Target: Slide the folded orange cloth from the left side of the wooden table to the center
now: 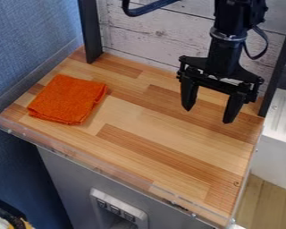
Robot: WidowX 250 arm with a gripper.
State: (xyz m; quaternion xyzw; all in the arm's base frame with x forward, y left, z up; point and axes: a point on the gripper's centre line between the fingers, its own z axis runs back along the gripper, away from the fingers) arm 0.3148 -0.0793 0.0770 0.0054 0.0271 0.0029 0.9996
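The pincer [207, 116] is hanging over the back right part of the table [169, 147], fingers spread wide and tips pointing down, with bare wood showing between them. Can't really tell how high above the wood those tips are. The black arm [227, 47] drops in from the top, with a cable looping out beside it.

The orange cloth [68, 99] is lying flat at the left end of the table, folded into a kinda wonky square, looks like a few layers thick. It's near the left edge, with a bit of wood showing all round it, and well apart from the pincer, off to the left in the picture.

The table itself is striped in lighter and darker wood, and there's a clear strip [124, 176] running along the front edge. Whitish boards [151, 33] stand behind the back edge, with a black post [90, 31] at the back left corner and another by the back right one. Blue wall [26, 53] on the left, grey cabinet [68, 183] under the front with a socket panel [118, 210] set in it, and some wooden floor [258, 201] down past the right edge.
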